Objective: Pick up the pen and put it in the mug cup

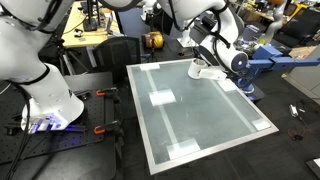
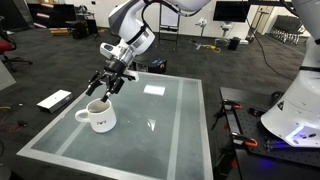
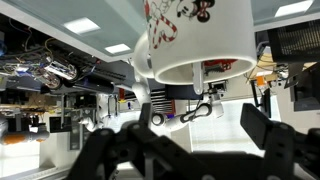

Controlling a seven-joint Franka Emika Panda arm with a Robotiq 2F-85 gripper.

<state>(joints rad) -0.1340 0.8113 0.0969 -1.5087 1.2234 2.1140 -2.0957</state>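
Note:
The white mug cup (image 2: 98,118) stands upright near a corner of the glass-topped table (image 2: 170,130), its handle to one side. It fills the top of the wrist view (image 3: 200,40), shown upside down, with a dark reddish mark on its side. In an exterior view it is a small white shape under the wrist (image 1: 207,72). My gripper (image 2: 105,88) hangs just above the mug's rim; in the wrist view (image 3: 200,120) its fingers are wide apart with nothing between them. The green pen is in the mug, its pale end showing at the rim in the wrist view.
A white patch (image 2: 154,88) lies on the table top, also seen in an exterior view (image 1: 162,97). The robot's white base (image 1: 40,90) stands beside the table, with a red clamp (image 1: 100,128) at the edge. A flat white object (image 2: 55,100) lies on the floor.

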